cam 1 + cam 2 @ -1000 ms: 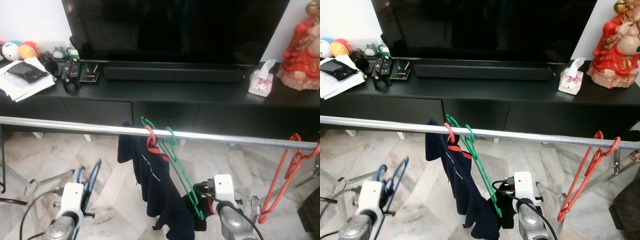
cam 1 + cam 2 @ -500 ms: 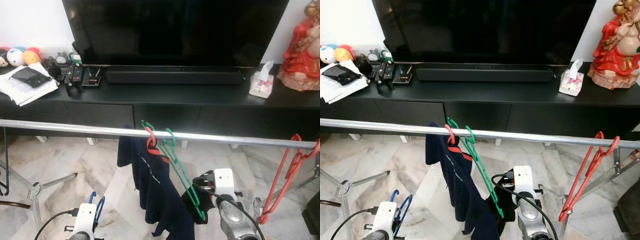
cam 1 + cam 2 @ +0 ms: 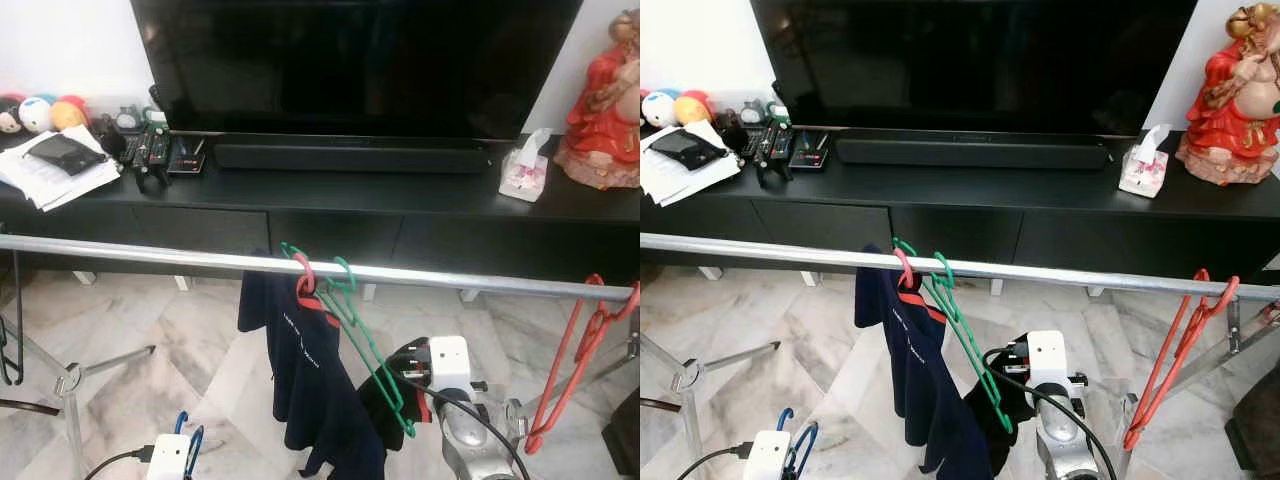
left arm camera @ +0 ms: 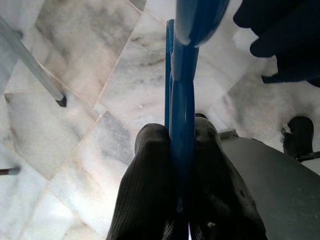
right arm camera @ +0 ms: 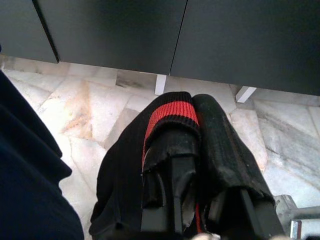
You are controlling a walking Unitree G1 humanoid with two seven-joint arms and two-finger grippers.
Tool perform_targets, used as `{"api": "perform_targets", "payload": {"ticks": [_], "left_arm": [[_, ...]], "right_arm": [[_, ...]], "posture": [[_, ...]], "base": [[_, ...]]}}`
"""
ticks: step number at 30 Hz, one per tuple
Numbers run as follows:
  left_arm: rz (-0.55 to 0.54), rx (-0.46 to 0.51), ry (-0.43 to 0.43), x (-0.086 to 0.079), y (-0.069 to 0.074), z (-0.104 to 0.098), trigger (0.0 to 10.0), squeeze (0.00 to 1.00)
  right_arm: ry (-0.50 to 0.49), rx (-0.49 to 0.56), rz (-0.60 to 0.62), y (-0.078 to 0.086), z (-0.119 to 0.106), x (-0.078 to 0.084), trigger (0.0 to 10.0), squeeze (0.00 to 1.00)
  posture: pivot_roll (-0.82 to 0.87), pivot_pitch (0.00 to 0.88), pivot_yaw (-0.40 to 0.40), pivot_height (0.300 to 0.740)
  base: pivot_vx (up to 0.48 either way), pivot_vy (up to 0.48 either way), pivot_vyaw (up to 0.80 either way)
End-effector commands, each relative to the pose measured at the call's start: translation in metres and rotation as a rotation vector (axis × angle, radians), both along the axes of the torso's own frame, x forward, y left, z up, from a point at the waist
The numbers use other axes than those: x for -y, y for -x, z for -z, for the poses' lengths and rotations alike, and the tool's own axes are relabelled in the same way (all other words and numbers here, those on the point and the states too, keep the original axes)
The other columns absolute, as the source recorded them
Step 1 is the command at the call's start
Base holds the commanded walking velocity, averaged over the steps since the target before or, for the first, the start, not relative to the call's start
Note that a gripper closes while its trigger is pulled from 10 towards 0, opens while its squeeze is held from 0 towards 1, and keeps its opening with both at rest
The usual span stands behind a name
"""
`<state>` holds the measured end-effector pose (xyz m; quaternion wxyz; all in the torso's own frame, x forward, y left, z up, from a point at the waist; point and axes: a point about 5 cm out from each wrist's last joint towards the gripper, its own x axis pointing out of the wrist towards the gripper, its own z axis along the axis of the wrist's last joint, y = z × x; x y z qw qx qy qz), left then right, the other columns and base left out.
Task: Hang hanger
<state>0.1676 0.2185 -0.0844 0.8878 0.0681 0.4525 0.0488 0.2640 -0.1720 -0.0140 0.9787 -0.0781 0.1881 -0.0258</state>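
1. Metal rail (image 3: 150, 252): runs left to right across the scene, in front of a black TV cabinet (image 3: 330, 190).
2. Hanging near the rail's middle: a navy garment (image 3: 300, 370) on a red hook, with a green hanger (image 3: 365, 345) hooked just to its right and tilted down to the right.
3. Red hanger (image 3: 570, 375): hooked on the rail's far right end.
4. Left gripper (image 4: 182, 165): low at the near left, over the marble floor (image 3: 130, 340); its two black fingers (image 4: 147, 185) are closed tight on the blue hanger (image 4: 184, 100), which is well below the rail.
5. Right gripper (image 5: 192, 150): low at the near right, just right of the green hanger's lower end; its fingers are pinched on a black cuff with a red band (image 5: 167, 117).
6. On the cabinet: a television (image 3: 350, 60), soundbar (image 3: 350, 157), tissue pack (image 3: 525, 175) and red figurine (image 3: 605, 100).
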Motion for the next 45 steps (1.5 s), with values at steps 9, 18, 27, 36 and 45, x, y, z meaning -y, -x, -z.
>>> {"api": "perform_targets", "payload": {"ticks": [9,18,27,36,45], "left_arm": [[0.0,-0.012,0.001,-0.0001,-0.0008,0.0001,10.0,0.0],[-0.006,-0.028,0.004,0.0001,0.0014,0.0015,10.0,0.0],[-0.011,-0.042,0.004,-0.0018,0.0039,0.0024,10.0,0.0],[-0.001,-0.036,-0.001,-0.0006,0.0019,0.0017,10.0,0.0],[0.004,-0.031,0.002,0.0019,-0.0003,0.0013,10.0,0.0]], "right_arm": [[0.001,0.014,-0.007,-0.0032,-0.0047,0.0001,10.0,0.0],[0.001,0.025,-0.005,-0.005,-0.0075,-0.0003,10.0,0.0],[-0.005,0.021,-0.011,-0.0058,-0.0082,-0.0031,10.0,0.0],[-0.009,0.01,-0.012,-0.0055,-0.0067,-0.0029,10.0,0.0],[-0.015,0.001,-0.019,-0.0057,-0.0055,-0.0039,10.0,0.0]], "posture": [[-0.07,0.0,-0.04,0.74],[-0.07,0.012,-0.042,0.74],[-0.07,0.021,-0.041,0.74],[-0.07,0.032,-0.037,0.74],[-0.07,0.038,-0.037,0.74]], "base": [[-0.284,0.0,0.0],[-0.306,0.0,0.0],[-0.311,0.0,0.0],[-0.312,0.0,0.0],[-0.312,0.0,0.0]]}}
